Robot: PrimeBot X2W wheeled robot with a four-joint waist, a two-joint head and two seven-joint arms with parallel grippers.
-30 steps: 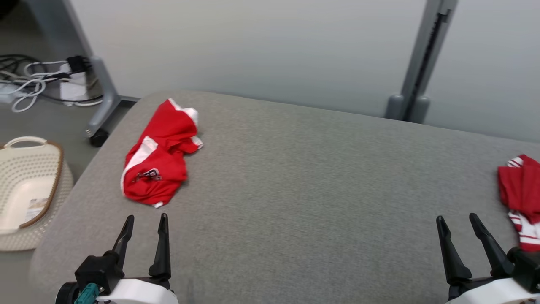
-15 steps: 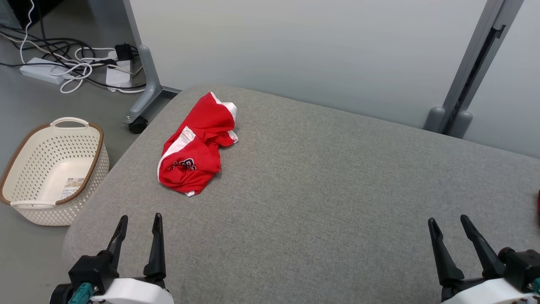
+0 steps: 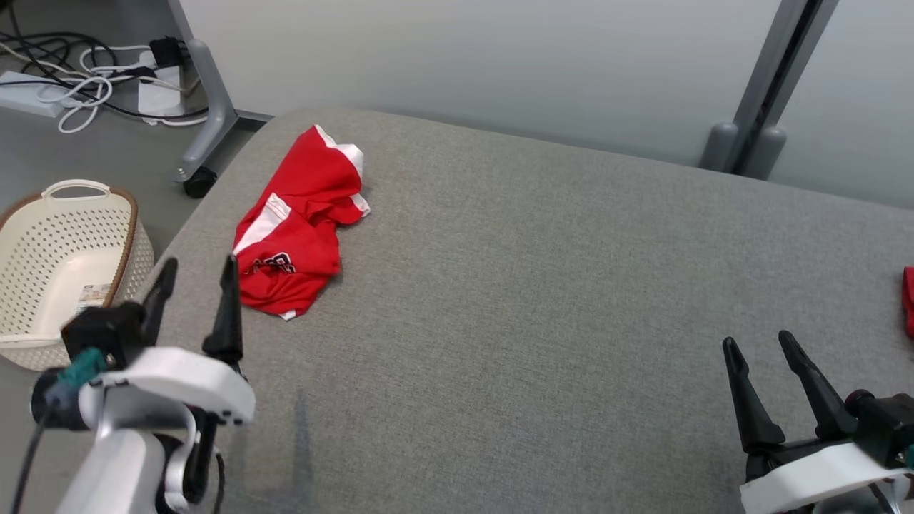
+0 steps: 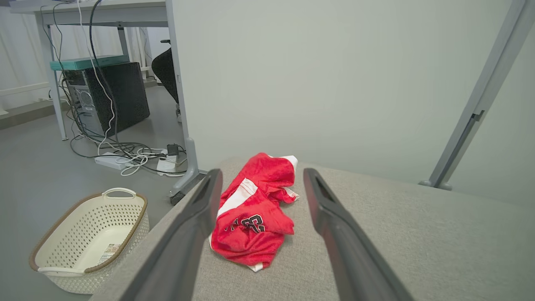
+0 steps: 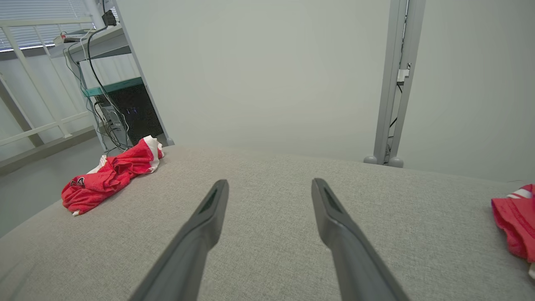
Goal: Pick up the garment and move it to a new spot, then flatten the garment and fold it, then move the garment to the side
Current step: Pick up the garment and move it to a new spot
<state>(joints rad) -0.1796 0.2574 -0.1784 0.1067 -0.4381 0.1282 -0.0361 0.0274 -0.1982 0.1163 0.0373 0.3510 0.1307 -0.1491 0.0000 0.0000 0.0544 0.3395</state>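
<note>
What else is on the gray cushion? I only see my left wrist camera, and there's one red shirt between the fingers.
Observer: A second red garment with white stripes lies at the right edge of the gray cushion.
Operator: Is my other hand holding that one?
Observer: No. The right gripper is open and empty, hovering over bare cushion, apart from that garment.

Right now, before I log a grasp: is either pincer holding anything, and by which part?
Nothing is held. The left pincer and right pincer stand open and empty, the garment lying apart from both.
</note>
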